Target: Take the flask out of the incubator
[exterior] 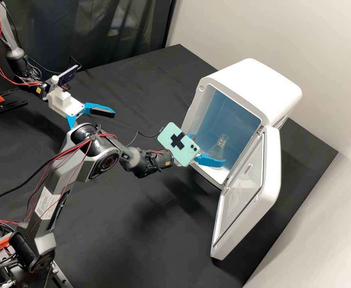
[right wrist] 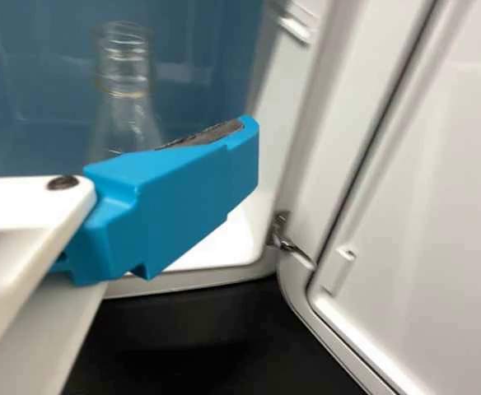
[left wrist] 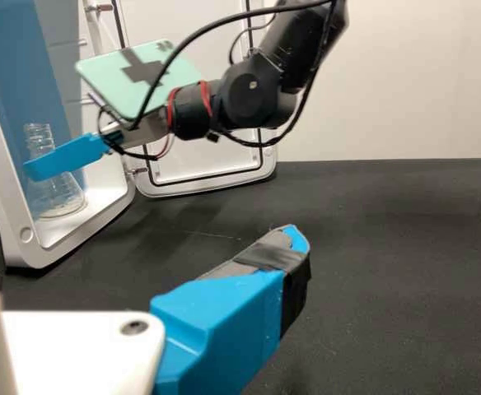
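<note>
**Nearest item.** The right arm [exterior: 83,160] reaches from the near corner of the bench [exterior: 143,228] toward the incubator.

**Right gripper** [exterior: 210,161]. It is positioned low at the sill of the open chamber. No view settles whether it is open or closed, and no firm hold on anything is evident. A mint-green plate [exterior: 179,143] marked with a black cross is mounted on the wrist just behind it.

**Flask** [exterior: 221,145]. It is clear glass, upright and uncapped, and stands on the chamber floor just behind the gripper. Whether the two are in contact cannot be determined. The flask is not yet out.

**Incubator** [exterior: 255,82]. It is a white casing with a blue interior. The door [exterior: 249,188] is swung wide open, and its hinge lies just beside the gripper.

**Left gripper** [exterior: 92,119]. Its jaws are spread and hold nothing. It hangs above the bench, well apart from the incubator.

**Hazards, as judged:**
- A closure that lands off-centre on the sloping glass would push the flask sideways or tip it over. The surface is smooth and tapered, so a low grip is likely to slide.
- If the gripper is withdrawn at an angle, the flask or the green plate could strike the door frame or hinge.
- The casing looks light, so a snag could drag it across the bench.
- A loose hold would drop the glass at the sill.
</note>
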Robot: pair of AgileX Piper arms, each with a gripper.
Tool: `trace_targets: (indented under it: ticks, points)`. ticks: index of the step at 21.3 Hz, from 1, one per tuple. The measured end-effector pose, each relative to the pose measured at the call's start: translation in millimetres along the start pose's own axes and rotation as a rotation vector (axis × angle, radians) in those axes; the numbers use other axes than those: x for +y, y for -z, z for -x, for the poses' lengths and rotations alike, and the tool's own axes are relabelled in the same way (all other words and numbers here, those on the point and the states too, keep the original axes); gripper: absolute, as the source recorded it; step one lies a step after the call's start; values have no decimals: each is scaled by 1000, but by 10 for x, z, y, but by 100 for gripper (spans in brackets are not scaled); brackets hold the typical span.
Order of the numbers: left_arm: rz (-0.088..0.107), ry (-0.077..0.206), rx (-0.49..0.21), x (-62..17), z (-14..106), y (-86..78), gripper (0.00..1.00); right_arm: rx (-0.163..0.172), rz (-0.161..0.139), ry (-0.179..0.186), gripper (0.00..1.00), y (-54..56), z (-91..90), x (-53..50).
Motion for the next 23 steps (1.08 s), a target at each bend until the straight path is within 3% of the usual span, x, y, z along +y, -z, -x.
trace_targets:
  ticks: [3,7,12,16,23]
  points:
    - [-1,1,-6,-2,-4,-15,100,-4,25,-3,100,107,-71,-30]
    - [1,5,-6,-11,-6,-13,100,-28,35,-28,100,135,-135,-1]
    - [0,8,-22,-18,-16,-53,100,-56,32,-34,100,110,-204,-28]
    - [-1,9,-28,-20,-19,-66,100,-68,49,-24,100,61,-223,-57]
    - [-1,9,-32,-22,-21,-76,100,-100,35,-25,100,33,-354,-50]
